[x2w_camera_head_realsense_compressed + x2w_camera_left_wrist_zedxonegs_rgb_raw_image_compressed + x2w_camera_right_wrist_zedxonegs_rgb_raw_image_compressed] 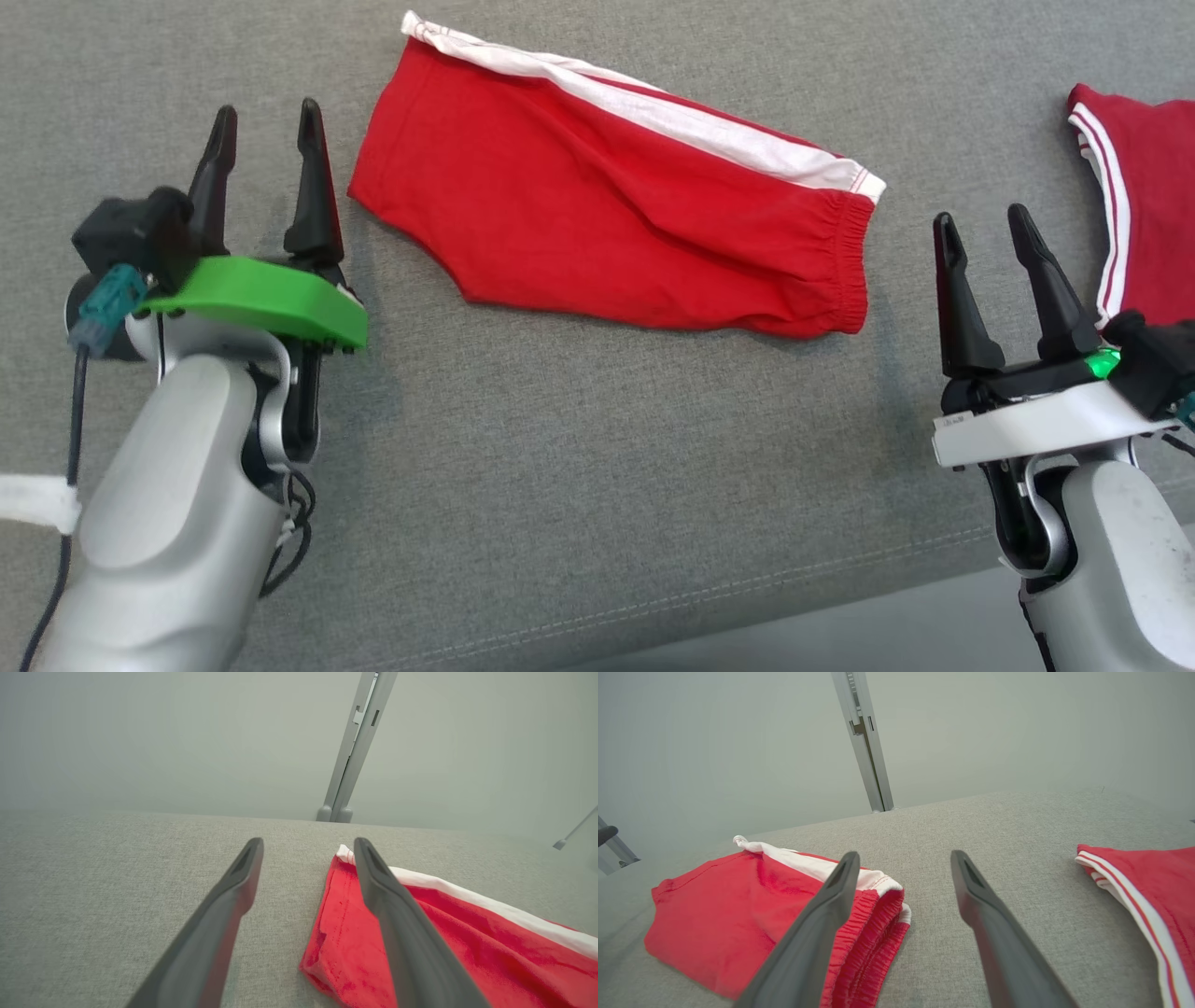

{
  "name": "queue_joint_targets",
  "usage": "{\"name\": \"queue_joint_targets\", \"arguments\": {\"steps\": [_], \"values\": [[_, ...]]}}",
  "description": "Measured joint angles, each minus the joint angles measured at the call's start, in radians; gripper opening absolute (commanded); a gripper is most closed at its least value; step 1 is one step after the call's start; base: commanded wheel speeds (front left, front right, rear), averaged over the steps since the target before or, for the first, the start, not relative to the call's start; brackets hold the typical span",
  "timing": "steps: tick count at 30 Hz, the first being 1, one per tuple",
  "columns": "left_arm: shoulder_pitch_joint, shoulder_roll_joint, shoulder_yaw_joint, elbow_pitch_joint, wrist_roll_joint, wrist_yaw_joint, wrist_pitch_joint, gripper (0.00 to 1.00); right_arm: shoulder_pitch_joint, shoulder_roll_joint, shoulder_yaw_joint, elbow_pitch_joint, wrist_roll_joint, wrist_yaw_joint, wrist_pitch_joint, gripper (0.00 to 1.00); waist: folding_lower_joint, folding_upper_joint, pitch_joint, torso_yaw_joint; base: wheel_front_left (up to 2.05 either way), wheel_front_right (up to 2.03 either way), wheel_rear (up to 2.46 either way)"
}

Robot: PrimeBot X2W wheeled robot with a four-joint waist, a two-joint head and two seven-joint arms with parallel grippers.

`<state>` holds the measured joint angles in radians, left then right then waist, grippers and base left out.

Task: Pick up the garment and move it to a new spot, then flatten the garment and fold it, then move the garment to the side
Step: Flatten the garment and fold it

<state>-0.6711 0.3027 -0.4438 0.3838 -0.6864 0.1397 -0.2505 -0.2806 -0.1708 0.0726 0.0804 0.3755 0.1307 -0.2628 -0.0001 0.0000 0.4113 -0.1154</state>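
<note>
Holds left gripper [268,110] spread wide and empty at 9 o'clock of the red shorts [607,233], just beside their leg hem [373,121]. Holds right gripper [981,217] parted, empty too, at 4 o'clock, near the elastic waistband [854,261]. Finds the shorts flat on grey fabric [560,467], another red garment [1153,215] at 3 o'clock.

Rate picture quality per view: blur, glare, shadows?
Head view: even soft light, sharp, faint shadows under the shorts and beside the left gripper. Left wrist view: wide-angle stretch, near fingers soft, wall hazy. Right wrist view: same stretch, second garment crisp; no glare.
</note>
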Motion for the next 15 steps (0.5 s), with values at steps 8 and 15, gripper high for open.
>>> {"name": "queue_joint_targets", "arguments": {"steps": [8,15], "values": [[0.271,0.017,0.042,-0.246,0.062,0.109,-0.01,1.0,0.094,0.026,-0.066,-0.022,-0.107,0.0,0.0,1.0,0.0,0.0,-0.069,0.044,0.0,0.0,0.0],[0.424,0.018,0.042,-0.335,0.133,0.161,-0.011,1.0,0.171,0.03,-0.056,-0.006,-0.156,0.0,0.0,1.0,0.0,0.0,-0.126,0.067,0.0,0.0,0.0]]}}
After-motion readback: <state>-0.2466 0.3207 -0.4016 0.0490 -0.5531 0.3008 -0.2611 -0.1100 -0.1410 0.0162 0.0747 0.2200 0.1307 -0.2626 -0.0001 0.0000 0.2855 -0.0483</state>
